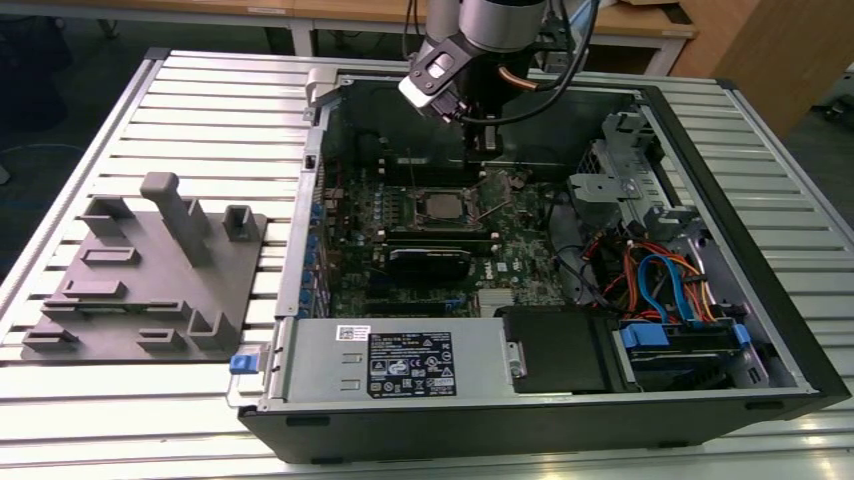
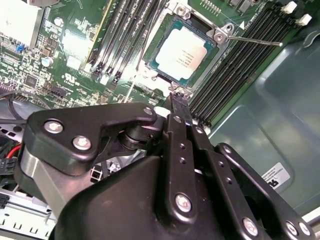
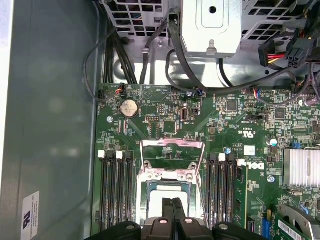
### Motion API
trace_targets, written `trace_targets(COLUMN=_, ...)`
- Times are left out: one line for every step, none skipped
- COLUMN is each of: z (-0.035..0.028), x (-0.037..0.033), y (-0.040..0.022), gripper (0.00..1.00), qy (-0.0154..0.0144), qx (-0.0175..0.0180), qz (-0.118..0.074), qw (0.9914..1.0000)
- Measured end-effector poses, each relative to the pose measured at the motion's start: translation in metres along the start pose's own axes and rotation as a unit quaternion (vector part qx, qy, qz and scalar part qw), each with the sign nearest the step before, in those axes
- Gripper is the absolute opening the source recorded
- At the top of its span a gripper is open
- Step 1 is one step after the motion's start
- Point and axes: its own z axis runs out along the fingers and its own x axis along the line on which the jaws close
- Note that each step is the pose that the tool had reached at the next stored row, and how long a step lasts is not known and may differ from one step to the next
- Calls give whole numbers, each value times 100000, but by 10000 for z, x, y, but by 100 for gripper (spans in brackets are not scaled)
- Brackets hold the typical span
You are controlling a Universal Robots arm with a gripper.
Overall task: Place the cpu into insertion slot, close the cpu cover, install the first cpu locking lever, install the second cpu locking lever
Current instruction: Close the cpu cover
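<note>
The cpu (image 2: 182, 52) is already sitting in the insertion slot (image 3: 141, 197), top centre of the second wrist view, silver side facing up. The cpu cover (image 3: 172, 144) seems to be standing tilted up off the slot's far edge, middle of the first wrist view. So it's looking like the cover-closing step is the one in hand. The gripper (image 2: 175, 99) is hovering right at the slot's lower corner in the second wrist view, fingers pinched together and carrying nothing. Whether it's touching metal is hard to tell. One thin lever (image 2: 252, 40) is sticking out loose at the upper right, not latched. Closing that cover is probably calling for a push on its frame, not on the cpu.
</note>
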Motion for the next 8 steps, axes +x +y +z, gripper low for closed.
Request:
trace_targets(z=0, x=0, y=4, gripper=10, qy=1, qx=0, qz=3, qw=100000)
trace_targets(z=0, x=0, y=7, gripper=10, qy=-1, qx=-1, qz=3, qw=100000)
trace_targets(z=0, x=0, y=11, gripper=10, qy=1, qx=0, qz=2, qw=100000)
trace_targets(z=0, x=0, y=14, gripper=10, qy=0, qx=1, qz=0, qw=100000)
trace_targets(z=1, x=0, y=18, gripper=10, qy=3, qx=-2, qz=0, qw=100000)
trace_targets(z=0, x=0, y=20, gripper=10, qy=-1, qx=0, qz=1, qw=100000)
trace_targets(z=0, x=0, y=22, gripper=10, qy=-3, qx=1, qz=2, qw=100000)
trace_targets(z=0, x=0, y=23, gripper=10, qy=-2, qx=1, qz=7, qw=100000)
